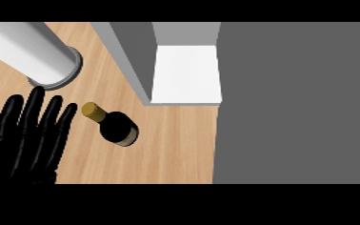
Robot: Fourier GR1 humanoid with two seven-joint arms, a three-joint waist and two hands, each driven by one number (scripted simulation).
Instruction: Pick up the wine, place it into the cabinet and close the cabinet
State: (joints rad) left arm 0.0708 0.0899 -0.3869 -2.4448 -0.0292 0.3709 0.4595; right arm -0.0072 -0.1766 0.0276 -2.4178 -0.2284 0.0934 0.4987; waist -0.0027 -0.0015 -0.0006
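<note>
Black wine bottle [118,128] with gold cap [90,109] — wood-grain counter [175,148], grey cabinet [134,57].

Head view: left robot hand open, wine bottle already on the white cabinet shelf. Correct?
No. The head view shows the wine bottle on the wooden counter, outside the cabinet, short of its white shelf. The left robot hand is open, as you said.

Pale matt wood counter [175,159] (faint grain), smooth grey cabinet [281,100].
</note>
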